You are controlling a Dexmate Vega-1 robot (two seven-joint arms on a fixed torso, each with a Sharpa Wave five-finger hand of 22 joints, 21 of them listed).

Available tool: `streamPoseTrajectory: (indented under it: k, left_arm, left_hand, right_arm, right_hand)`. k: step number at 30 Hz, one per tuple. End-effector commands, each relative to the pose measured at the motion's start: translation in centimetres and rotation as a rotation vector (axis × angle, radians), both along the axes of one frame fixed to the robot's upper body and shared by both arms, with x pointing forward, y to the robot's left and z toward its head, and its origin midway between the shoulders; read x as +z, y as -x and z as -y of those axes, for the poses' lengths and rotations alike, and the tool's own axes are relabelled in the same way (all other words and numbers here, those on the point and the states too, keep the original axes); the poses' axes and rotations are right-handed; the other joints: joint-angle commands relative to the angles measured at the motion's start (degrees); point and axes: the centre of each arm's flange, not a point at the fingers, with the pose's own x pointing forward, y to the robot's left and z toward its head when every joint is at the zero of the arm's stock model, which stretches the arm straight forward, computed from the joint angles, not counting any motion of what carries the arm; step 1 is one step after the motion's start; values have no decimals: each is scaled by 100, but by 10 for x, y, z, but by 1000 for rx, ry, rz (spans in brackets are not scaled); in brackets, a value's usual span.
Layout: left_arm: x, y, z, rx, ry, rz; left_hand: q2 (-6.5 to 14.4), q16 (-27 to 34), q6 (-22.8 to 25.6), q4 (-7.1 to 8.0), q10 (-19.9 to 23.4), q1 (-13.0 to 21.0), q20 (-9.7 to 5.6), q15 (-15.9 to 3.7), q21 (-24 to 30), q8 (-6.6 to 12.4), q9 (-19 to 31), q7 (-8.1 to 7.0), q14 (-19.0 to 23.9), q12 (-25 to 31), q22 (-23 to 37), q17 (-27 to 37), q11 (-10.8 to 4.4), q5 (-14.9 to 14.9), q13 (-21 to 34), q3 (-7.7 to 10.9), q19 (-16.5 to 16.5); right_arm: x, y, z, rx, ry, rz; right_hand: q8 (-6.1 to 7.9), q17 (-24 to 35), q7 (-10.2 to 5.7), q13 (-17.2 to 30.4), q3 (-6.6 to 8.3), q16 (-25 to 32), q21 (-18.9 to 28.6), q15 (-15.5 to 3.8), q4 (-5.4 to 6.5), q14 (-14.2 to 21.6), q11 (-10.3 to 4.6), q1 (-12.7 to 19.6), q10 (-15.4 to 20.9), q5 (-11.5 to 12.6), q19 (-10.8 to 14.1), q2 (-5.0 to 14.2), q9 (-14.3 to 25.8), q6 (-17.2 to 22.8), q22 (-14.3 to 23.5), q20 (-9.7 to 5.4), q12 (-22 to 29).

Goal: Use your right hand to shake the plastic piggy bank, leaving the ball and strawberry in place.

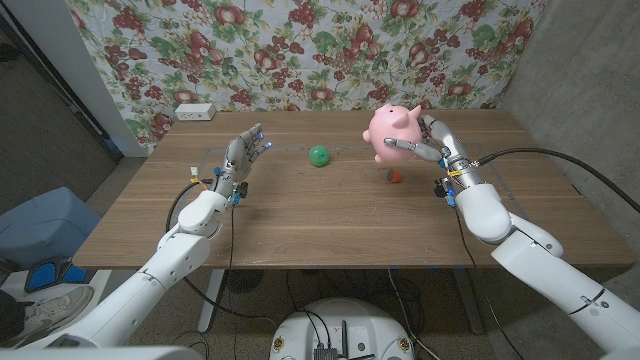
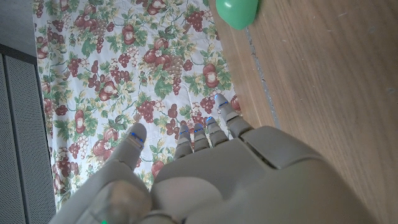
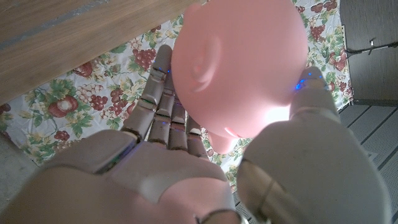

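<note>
The right hand (image 1: 428, 140) grips the pig (image 1: 392, 131) lifted above the table (image 1: 300, 220) over the strawberry (image 1: 396, 177), so shaking is underway; next, keep clear of the ball (image 1: 318, 155).

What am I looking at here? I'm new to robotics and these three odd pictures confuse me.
A two-armed robot stands at a wooden table. The wide picture comes from a camera on its head, looking down. The other two come from cameras on its wrists, looking along the palm of each hand, so they appear turned around.

The right hand holds a pink piggy bank lifted above the table; the right wrist view shows the fingers wrapped around it. The left hand holds nothing, fingers apart. On the table lie a green ball and a small red thing, likely the strawberry, below the bank.
</note>
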Motion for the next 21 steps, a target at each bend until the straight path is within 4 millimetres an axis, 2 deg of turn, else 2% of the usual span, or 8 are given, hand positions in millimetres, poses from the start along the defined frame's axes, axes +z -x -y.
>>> streamPoseTrajectory:
  k: [1,21]
  left_arm:
    - [0,2,0,2,0,3]
    - [3,-3,2,3,-5,-2]
  left_hand:
    - [203,-13,46,-46,0,-51,5,-5,-25,22,23,-38,61,12,11,17,-9,27,23,8,30]
    - [204,-15,50,-49,5,-51,6,1,-70,22,23,-39,63,14,12,16,-9,27,23,7,42]
  right_arm:
    - [0,1,3,-26,-11,15]
    - [-3,4,24,-153,-209,220]
  right_hand:
    - [346,3252,-731,1412,1838,847,62,-2139,-10,2201,-1665,436,3115,1722,-305,833,919,3804,3,-249,892]
    - [348,3252,-733,1430,1869,865,153,-2141,-17,2199,-1688,428,3110,1723,-337,828,921,3813,-15,-254,898]
